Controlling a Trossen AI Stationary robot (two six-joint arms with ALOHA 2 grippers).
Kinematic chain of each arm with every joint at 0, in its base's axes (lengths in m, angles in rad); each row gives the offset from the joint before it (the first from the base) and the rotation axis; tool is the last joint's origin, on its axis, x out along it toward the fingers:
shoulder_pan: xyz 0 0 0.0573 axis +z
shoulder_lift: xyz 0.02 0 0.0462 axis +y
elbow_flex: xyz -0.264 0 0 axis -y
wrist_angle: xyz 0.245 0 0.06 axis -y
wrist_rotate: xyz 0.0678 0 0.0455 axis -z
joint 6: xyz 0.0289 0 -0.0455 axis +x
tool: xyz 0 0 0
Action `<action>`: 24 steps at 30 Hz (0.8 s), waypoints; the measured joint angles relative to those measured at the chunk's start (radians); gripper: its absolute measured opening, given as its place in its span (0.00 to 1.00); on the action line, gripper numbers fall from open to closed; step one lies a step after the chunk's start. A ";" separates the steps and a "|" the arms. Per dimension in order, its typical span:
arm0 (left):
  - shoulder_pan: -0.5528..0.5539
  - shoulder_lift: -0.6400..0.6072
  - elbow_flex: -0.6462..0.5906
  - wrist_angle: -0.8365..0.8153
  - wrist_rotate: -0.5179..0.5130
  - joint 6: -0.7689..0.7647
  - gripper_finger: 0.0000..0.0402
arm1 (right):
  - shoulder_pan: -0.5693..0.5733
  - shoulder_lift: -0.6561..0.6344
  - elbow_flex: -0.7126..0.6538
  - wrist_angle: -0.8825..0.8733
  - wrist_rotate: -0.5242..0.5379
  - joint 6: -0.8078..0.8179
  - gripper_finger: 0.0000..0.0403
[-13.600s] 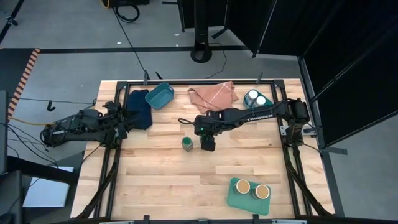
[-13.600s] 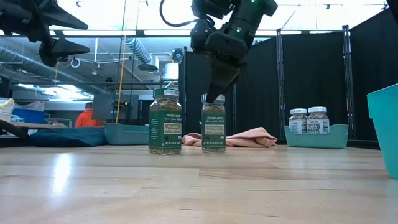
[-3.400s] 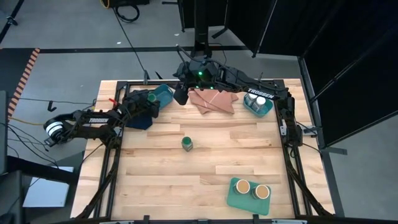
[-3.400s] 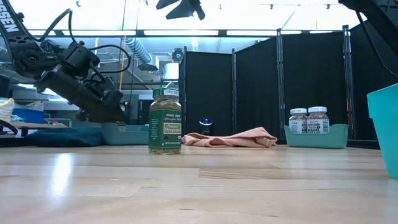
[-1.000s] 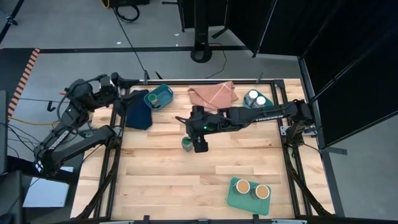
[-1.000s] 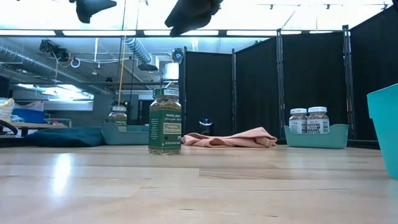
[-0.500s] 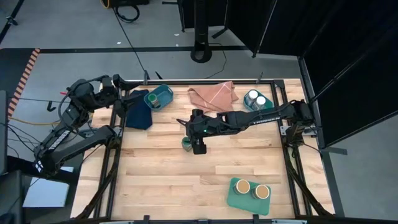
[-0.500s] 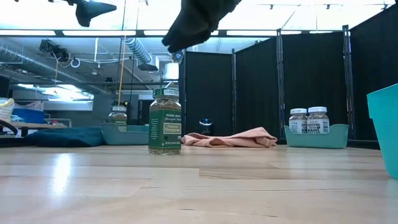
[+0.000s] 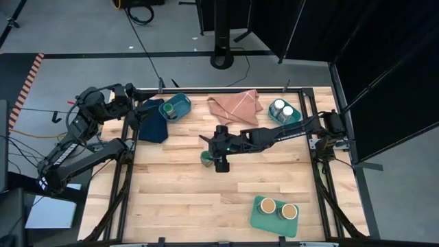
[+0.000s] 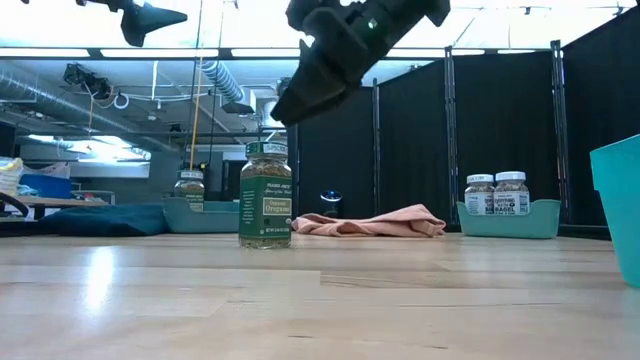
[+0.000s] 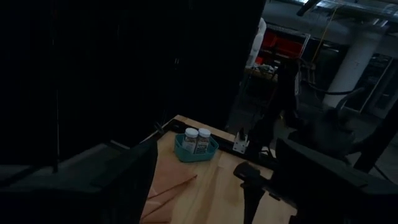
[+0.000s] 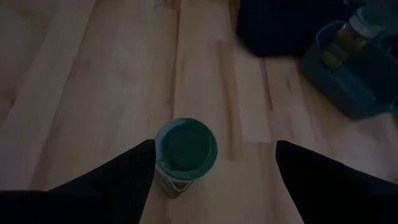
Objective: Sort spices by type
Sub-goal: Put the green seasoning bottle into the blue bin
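A green-lidded spice jar (image 9: 206, 158) (image 10: 266, 195) stands upright on its base in the middle of the table. My right gripper (image 12: 214, 149) (image 10: 300, 95) is open and hovers above it. In the right wrist view the jar (image 12: 185, 146) stands between the fingers, close to one finger (image 12: 112, 183), and touches neither. A second green-lidded jar (image 9: 171, 107) stands in the teal bin (image 9: 180, 103) at the far left. Two white-lidded jars (image 9: 282, 109) stand in the far-right teal bin (image 9: 288, 118). Two tan-topped jars (image 9: 277, 208) stand on the green tray (image 9: 257, 218). My left gripper (image 11: 214, 168) (image 10: 145, 15) is open, raised high over the table's far left corner.
A dark blue cloth (image 9: 151, 122) lies beside the far-left bin, and a pink cloth (image 9: 234, 104) lies at the far edge. Bare wood surrounds the middle jar. A teal bin wall (image 10: 620, 205) stands close at the right of the low view.
My right gripper has risen a little above the green-lidded jar in the middle of the table, opening wider. The jar has stayed where it was.
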 joint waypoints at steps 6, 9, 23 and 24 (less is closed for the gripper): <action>0.000 0.000 0.000 0.000 0.000 0.000 0.83 | 0.000 0.000 -0.052 0.062 0.000 0.036 0.84; 0.000 0.000 0.000 0.000 0.000 0.000 0.83 | 0.001 0.000 -0.077 0.065 0.000 0.056 0.84; 0.000 0.001 0.000 -0.001 0.000 -0.045 0.83 | 0.002 0.000 -0.245 0.288 -0.018 0.096 0.84; 0.000 0.001 0.000 -0.001 0.000 -0.045 0.83 | 0.001 0.000 -0.256 0.294 -0.018 0.095 0.84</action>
